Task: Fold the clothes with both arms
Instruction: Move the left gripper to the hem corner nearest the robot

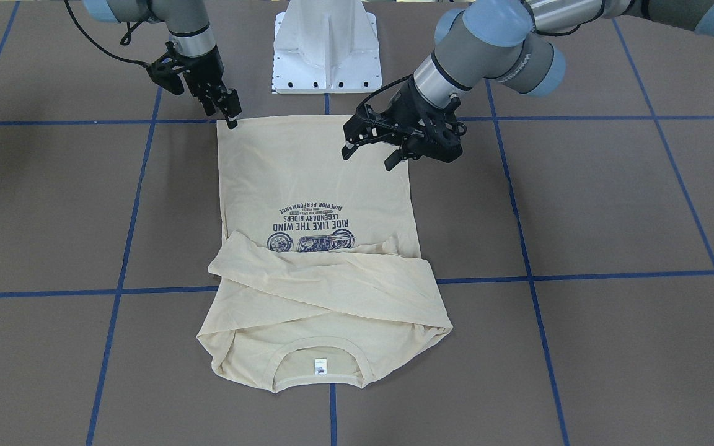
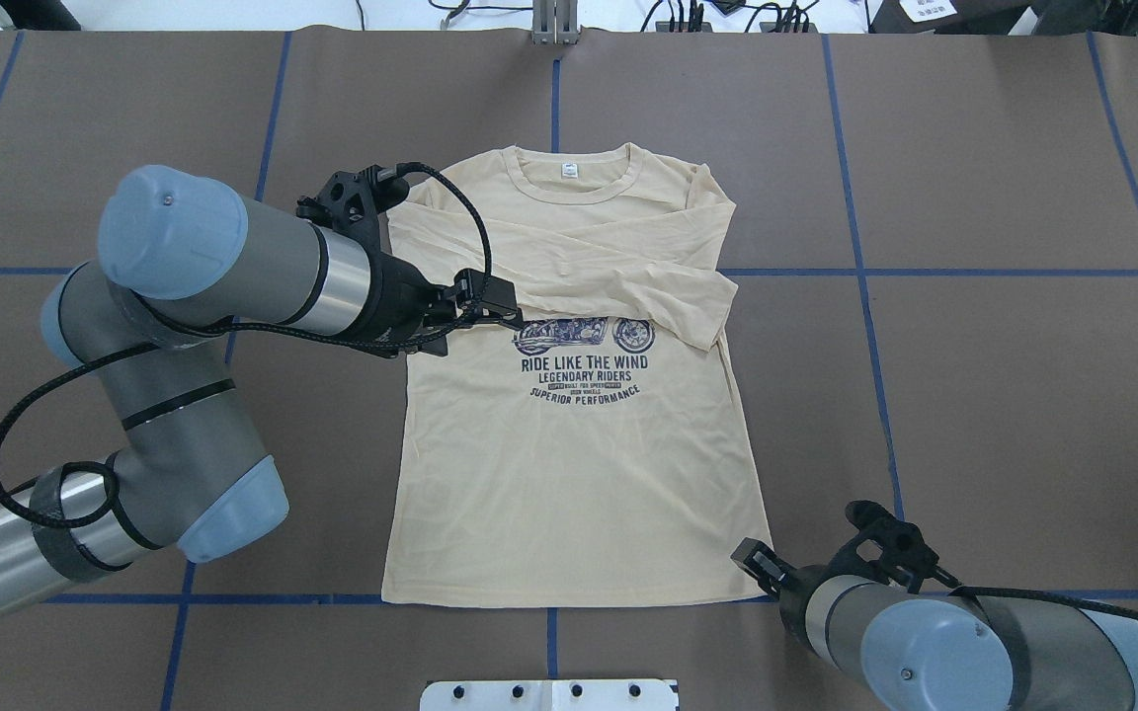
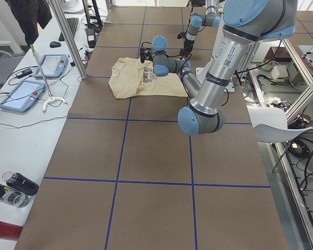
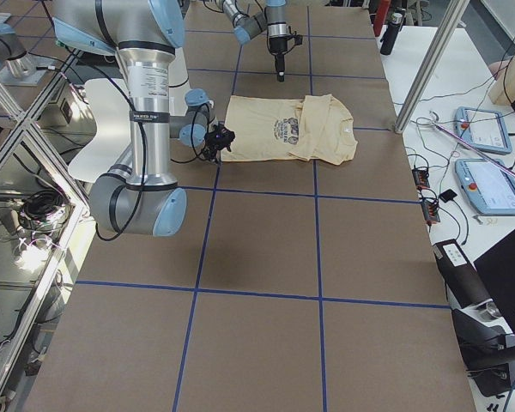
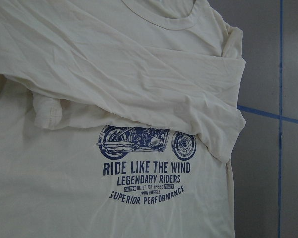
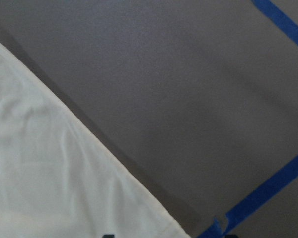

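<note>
**A:** Showed what, and where from the fingers?

**B:** Showed the shirt (image 1: 282, 167) spread flat, print (image 1: 310, 226) up, on the brown table (image 1: 580, 204). Placed the left gripper (image 1: 369, 158) raised above the shirt's left half, fingers spread wide, gripping nothing, cloth below the tips and well clear of them. Placed the right gripper (image 1: 224, 114) at the opposite corner of the hem (image 1: 282, 121), tips pointing down, right at the cloth's edge.

**A:** Pinched that corner?

**B:** Not yet. Looked still open, fingers parted, not pressed together. Showed no fingers in the right wrist view, only the shirt's edge and bare table.

**A:** Got how far with the folding?

**B:** Judged roughly midway. Found both sleeves (image 1: 332, 279) already crossed over the chest, beyond the fingertips, on the side away from the robot, near the neck label (image 1: 320, 367). Left the body unfolded, full length from hem to neck. Still needed, probably: both hem corners gripped, then carried over the print and onto the sleeves. Risked a skewed fold, with thin cloth slipping from one side.
</note>
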`<state>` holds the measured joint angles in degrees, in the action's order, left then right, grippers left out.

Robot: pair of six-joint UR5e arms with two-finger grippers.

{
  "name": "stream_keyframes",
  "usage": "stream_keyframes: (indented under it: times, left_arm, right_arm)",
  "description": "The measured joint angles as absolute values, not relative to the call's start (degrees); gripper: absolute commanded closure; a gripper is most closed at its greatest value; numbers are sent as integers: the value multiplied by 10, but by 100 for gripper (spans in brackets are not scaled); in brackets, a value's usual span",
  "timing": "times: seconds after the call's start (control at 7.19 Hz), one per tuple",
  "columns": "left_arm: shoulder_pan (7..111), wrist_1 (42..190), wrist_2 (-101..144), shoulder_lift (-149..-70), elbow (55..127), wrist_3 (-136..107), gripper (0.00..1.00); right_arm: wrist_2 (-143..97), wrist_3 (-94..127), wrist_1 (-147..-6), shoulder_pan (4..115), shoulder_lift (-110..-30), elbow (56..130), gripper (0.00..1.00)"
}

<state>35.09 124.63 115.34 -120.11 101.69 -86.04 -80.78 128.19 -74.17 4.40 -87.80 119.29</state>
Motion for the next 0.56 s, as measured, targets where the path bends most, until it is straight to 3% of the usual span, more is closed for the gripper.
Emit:
stream_keyframes:
  times: [0.14, 0.28, 0.56]
  left_arm:
    - [351, 1246, 1153, -1201, 1017, -860, 1]
    - [351, 1245, 1153, -1200, 1017, -860, 1]
    - [350, 1245, 1154, -1198, 1017, -860, 1]
  right_arm:
    - [-804, 1282, -742, 43, -879, 1190, 53]
    - [-802, 1282, -742, 43, -878, 1189, 97]
    - [-801, 1282, -742, 44, -877, 1191, 100]
